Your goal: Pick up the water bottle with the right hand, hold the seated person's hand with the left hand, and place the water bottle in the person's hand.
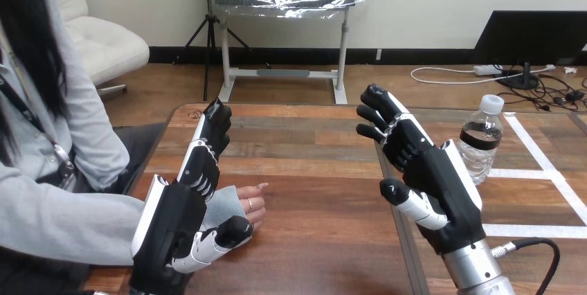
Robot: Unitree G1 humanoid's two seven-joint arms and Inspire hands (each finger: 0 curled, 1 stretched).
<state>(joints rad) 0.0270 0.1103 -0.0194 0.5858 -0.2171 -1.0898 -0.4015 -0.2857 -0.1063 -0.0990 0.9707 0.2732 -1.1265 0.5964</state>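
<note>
A clear plastic water bottle (482, 140) stands upright on the right side of the wooden counter (311, 191), its white cap on and a dark label band round its upper body. How much it holds cannot be told. It sits among strips of white tape (533, 149) laid across the counter top.

The robot's right hand (423, 170) is raised above the counter just to the left of the bottle, spread wide and holding nothing, fingers pointing away from the robot and thumb jutting toward the middle of the counter. The hand's white-shelled back lies close against the bottle's lower left side; whether the two touch cannot be told.

On the left, the robot's left hand (190, 201) is also open, fingers straight and reaching toward the far edge, thumb angled inward low down. The person's hand (250, 203), coming out of a grey sleeve (223, 205), rests on the counter just beside the left hand's palm, above its thumb, partly hidden by it. The bottle and the person's hand are well apart, with the right hand between them.
</note>
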